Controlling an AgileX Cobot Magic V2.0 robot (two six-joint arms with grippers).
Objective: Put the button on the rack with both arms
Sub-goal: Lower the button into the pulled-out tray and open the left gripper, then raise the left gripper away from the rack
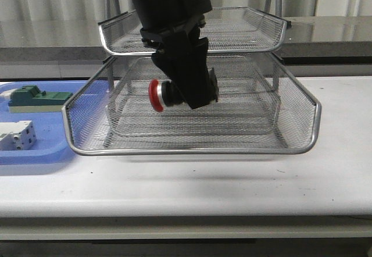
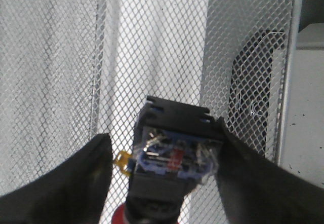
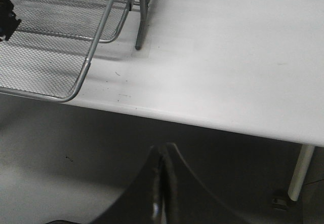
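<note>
The button point(image 1: 160, 96) has a red cap, silver collar and black-and-blue body point(image 2: 174, 153). It is tilted, cap down and to the left, inside the pulled-out middle tier of the wire rack point(image 1: 192, 150). My left gripper point(image 1: 197, 94) reaches down into that tier and stands open point(image 2: 164, 135) around the button. One finger point(image 2: 238, 173) is against the body. The other finger point(image 2: 76, 178) stands apart, with mesh point(image 2: 50, 57) showing in the gap. Whether the button rests on the mesh is unclear. My right gripper point(image 3: 163, 150) is shut and empty, off the table's front edge, near the rack's corner point(image 3: 96, 46).
A flat blue tray point(image 1: 35, 158) lies left of the rack, holding a green block point(image 1: 38, 97) and a white-grey block point(image 1: 17, 135). The rack's top tier point(image 1: 244, 42) sits above and behind the left arm. White tabletop point(image 3: 228, 57) spreads right of the rack.
</note>
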